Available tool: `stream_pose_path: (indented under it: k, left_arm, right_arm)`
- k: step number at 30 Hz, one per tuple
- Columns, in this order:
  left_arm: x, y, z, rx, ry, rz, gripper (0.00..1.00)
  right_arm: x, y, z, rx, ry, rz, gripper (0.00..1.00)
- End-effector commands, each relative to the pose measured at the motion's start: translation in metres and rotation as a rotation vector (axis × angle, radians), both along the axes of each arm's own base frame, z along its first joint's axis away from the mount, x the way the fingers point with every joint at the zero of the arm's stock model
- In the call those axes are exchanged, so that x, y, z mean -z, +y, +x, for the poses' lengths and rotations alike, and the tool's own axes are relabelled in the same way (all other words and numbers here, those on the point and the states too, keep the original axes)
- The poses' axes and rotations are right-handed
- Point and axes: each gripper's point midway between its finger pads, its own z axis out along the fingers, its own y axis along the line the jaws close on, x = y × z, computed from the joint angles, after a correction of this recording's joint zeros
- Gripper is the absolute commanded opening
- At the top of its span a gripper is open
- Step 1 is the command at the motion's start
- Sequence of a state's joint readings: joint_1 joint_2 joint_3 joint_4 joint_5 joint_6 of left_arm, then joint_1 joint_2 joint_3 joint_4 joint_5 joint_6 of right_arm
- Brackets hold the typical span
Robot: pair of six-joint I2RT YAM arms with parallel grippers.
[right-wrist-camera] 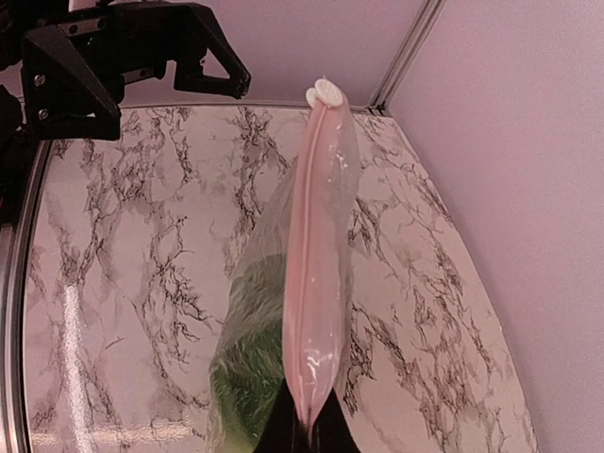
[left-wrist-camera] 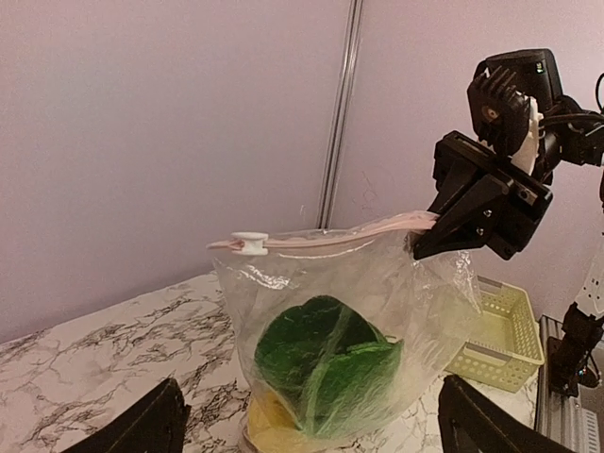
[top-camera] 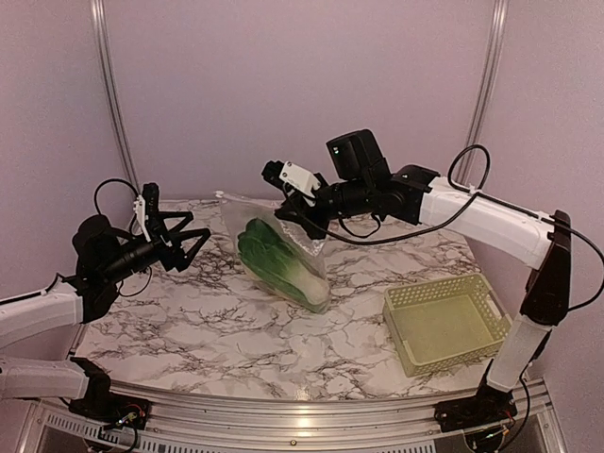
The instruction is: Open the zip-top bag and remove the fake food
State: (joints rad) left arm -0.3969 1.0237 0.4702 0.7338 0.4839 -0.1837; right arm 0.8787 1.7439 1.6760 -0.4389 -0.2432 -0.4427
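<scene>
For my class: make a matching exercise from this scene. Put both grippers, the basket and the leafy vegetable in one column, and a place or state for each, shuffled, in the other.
Column one:
1. left gripper
2. right gripper
3. basket
4. leafy vegetable

Column two:
A. inside the clear bag
B. open, holding nothing
C. on the right side of the table
D. shut on the zipper strip

Pairs: 1-B, 2-D, 3-C, 4-A

Rear overhead and close wrist views share the zip-top bag (top-camera: 283,260).
</scene>
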Motion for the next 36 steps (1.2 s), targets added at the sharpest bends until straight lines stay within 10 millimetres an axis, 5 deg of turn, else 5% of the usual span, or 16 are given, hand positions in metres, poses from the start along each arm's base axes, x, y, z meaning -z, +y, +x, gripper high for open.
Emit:
stream_pose_path:
  k: [1, 14, 27, 34, 36]
  left_arm:
    - [-0.016, -0.017, -0.013, 0.073, -0.132, 0.053, 0.93]
    - [-0.01, -0.024, 0.003, 0.044, -0.249, 0.122, 0.82]
    - [-0.04, -0.046, -0.007, 0.206, -0.317, -0.003, 0.66]
    - [-0.042, -0.049, -0.009, 0.228, -0.298, -0.006, 0.19]
    - [-0.041, -0.048, -0.01, 0.224, -0.297, 0.005, 0.16]
  right_arm:
    - [-0.038, 0.006, -0.024, -0.115, -0.057, 0.106, 0.0]
    - [-0.05, 0.0, -0.048, -0.211, -0.056, 0.149, 0.0]
    - [-0.036, -0.001, -0.056, -0.259, -0.009, 0.139, 0.0]
    - [-0.05, -0.006, -0.05, -0.258, -0.019, 0.182, 0.0]
    - [-0.057, -0.011, -0.044, -0.251, -0.012, 0.207, 0.0]
